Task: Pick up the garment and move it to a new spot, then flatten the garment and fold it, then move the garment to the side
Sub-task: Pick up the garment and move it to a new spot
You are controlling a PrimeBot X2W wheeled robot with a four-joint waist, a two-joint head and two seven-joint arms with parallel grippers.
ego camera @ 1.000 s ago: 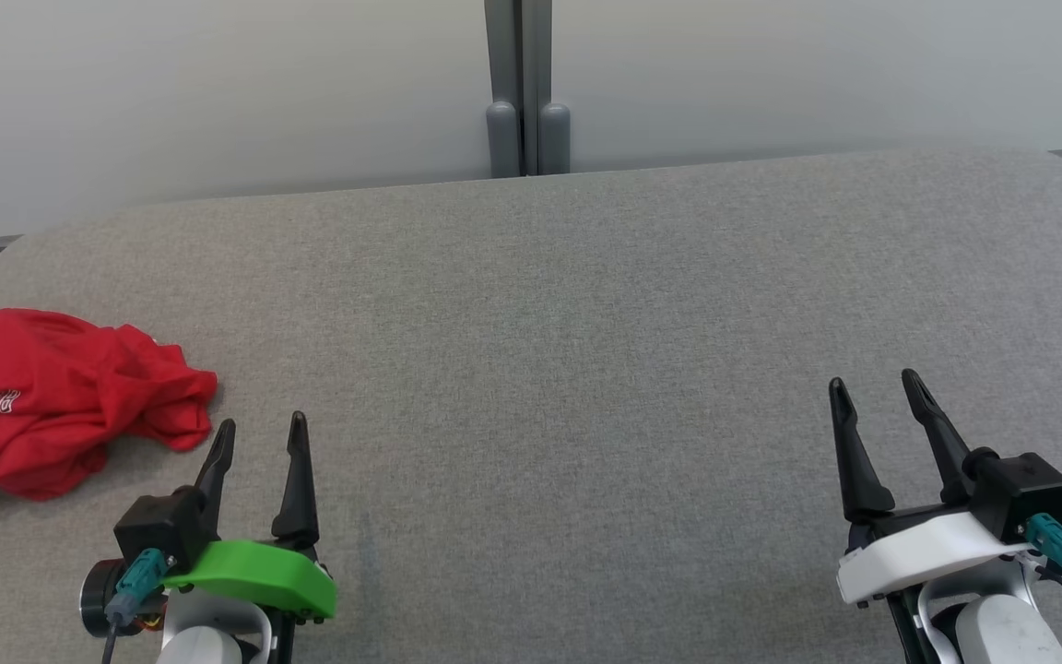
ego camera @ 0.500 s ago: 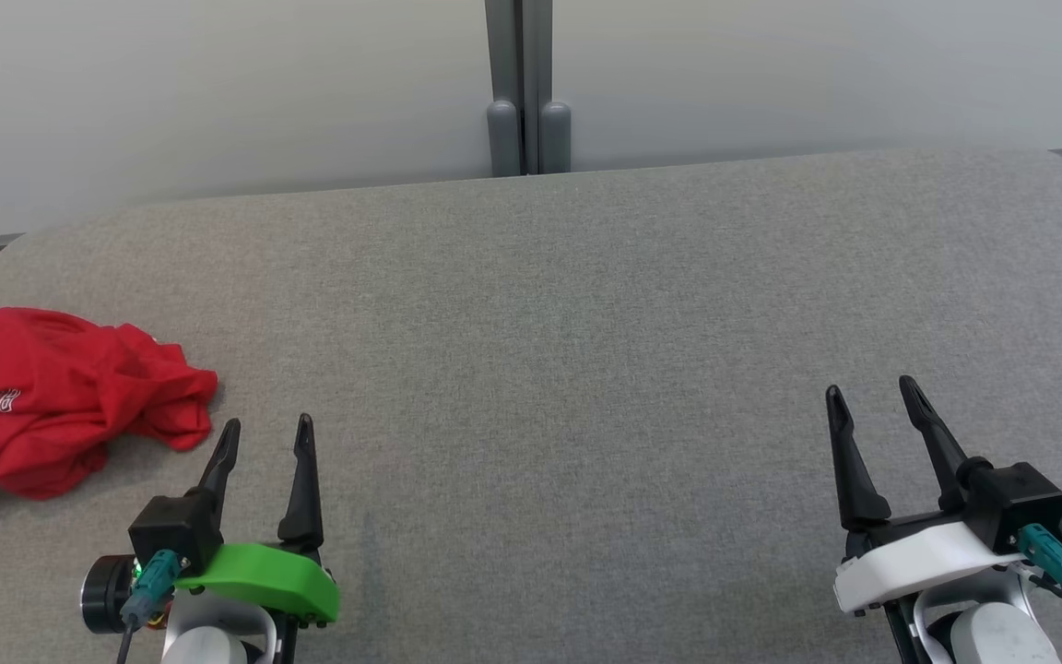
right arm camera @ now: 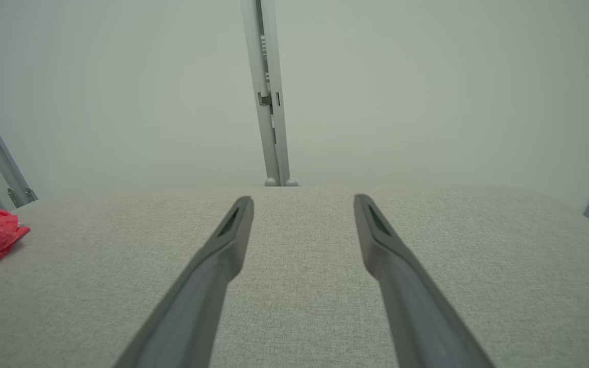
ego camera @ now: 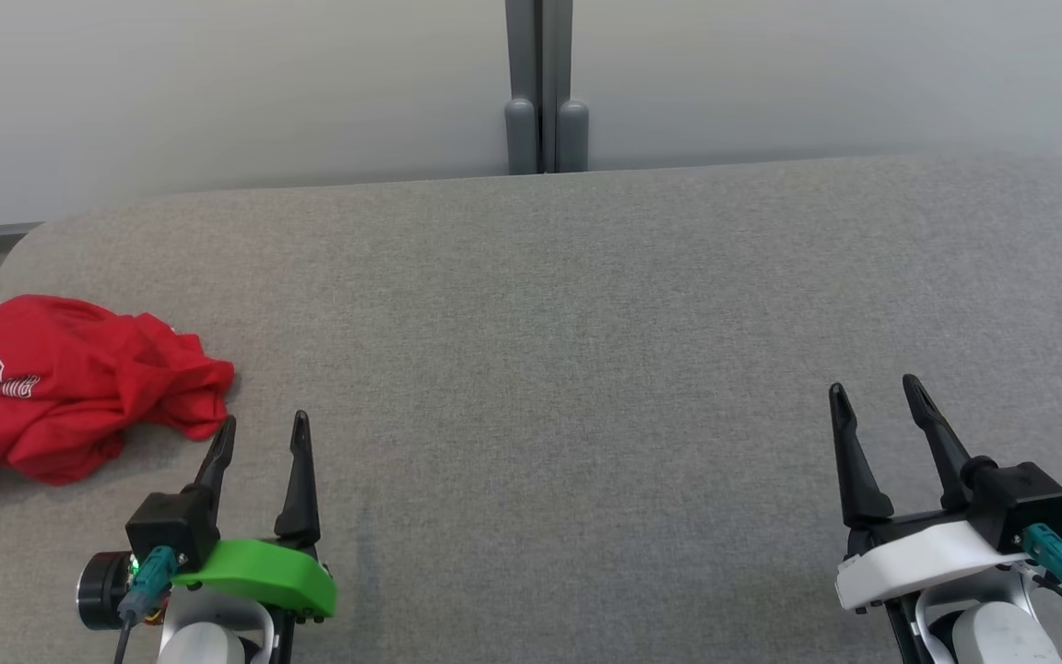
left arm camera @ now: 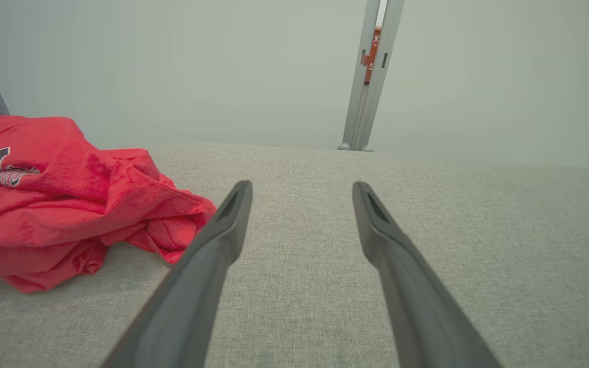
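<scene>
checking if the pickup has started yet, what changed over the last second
Only the head camera turned slightly to the robot's left: the red shirt, grey table and post slid right in its view without moving themselves. Nothing was taken hold of or let go. The shirt stays crumpled at the table's left end; the left gripper and right gripper stay open, fingers empty.
</scene>
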